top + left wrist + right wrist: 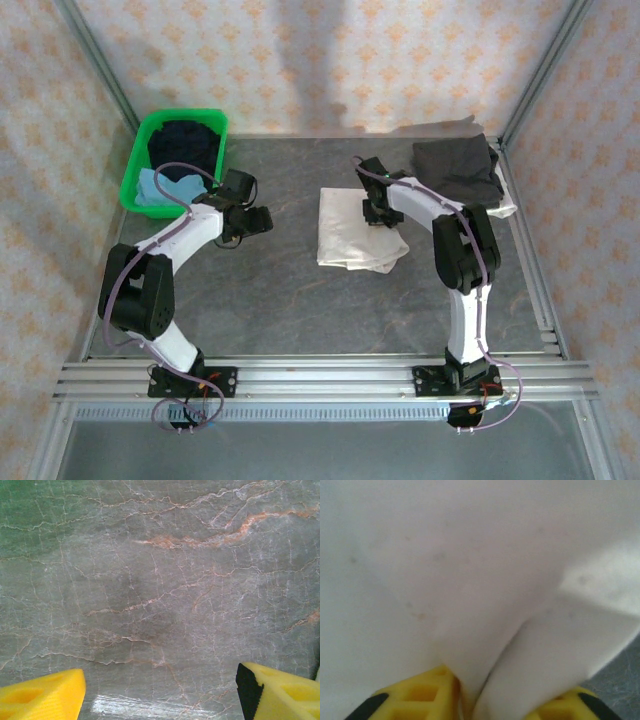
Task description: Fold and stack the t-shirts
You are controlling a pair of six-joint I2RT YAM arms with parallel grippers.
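An off-white t-shirt (352,232) lies folded into a rectangle at the table's middle. My right gripper (375,214) is down on its right half. In the right wrist view the yellow fingers (420,697) stand apart, and a loose ridge of the white cloth (470,580) runs between them; the gripper (495,707) looks open. A dark grey t-shirt (456,165) lies folded at the back right. A dark navy t-shirt (186,140) and a light blue one (160,186) are in the basket. My left gripper (260,218) hovers open over bare table (160,605), with nothing between its fingers (42,695).
The green basket (134,180) stands at the back left, beside my left arm. A white cloth edge (506,206) shows under the dark grey shirt. Metal frame posts and rails border the table on all sides.
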